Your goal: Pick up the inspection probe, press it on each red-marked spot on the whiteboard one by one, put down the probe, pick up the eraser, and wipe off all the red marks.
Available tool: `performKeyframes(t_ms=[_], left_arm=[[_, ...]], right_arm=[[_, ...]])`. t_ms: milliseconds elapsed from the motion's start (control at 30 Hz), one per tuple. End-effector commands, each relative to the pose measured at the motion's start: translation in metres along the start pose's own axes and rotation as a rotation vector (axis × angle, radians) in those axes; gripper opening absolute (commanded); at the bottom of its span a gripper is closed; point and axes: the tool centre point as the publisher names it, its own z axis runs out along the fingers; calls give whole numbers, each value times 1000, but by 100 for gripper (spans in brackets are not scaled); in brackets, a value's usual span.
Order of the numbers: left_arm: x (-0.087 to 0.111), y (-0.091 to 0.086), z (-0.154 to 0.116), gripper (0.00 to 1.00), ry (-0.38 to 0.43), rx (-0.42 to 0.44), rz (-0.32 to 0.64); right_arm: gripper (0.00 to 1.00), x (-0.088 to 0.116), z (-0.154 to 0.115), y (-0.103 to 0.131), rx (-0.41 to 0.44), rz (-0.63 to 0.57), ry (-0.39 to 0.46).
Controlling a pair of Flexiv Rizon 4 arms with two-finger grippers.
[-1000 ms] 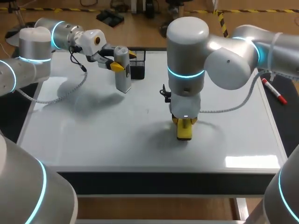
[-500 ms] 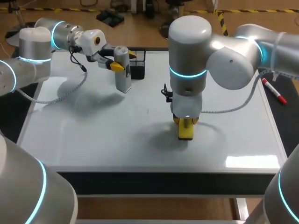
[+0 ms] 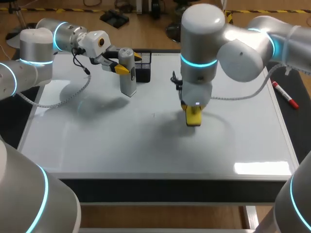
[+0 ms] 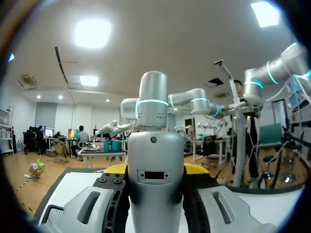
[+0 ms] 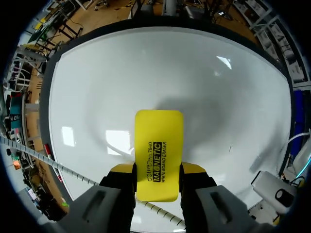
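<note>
The grey inspection probe (image 3: 128, 77) stands upright over the far left of the whiteboard (image 3: 97, 141), and my left gripper (image 3: 129, 63) is shut on its upper part. In the left wrist view the probe (image 4: 154, 160) fills the gap between the yellow fingertips (image 4: 115, 169). Over the middle of the board, my right gripper (image 3: 193, 110) points down, shut on the yellow eraser (image 3: 193, 119). In the right wrist view the eraser (image 5: 158, 145) is held above the whiteboard (image 5: 204, 82), gripped by its sides. No red marks show on the board.
A black mesh basket (image 3: 144, 68) stands at the board's far edge, just behind the probe. A red marker (image 3: 285, 94) lies on the dark surface to the right of the board.
My right arm has carried the eraser across the board toward its far side. The left arm and the probe have stayed where they were.
</note>
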Motion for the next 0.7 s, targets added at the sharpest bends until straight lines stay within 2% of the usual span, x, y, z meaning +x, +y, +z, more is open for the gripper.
performKeyframes(t_ms=[33,200,367,700], left_arm=[[-1,-1,-1,0,2,-1,-1],[-1,-1,-1,0,2,-1,-1],[-1,-1,-1,0,2,-1,-1],[-1,-1,-1,0,2,-1,-1]], right_arm=[[0,2,8,-44,-32,2,-20],[0,4,10,-84,-43,-8,-38],[0,-7,3,-114,-47,-41,-32],[0,-26,10,-153,-90,-71,-35]])
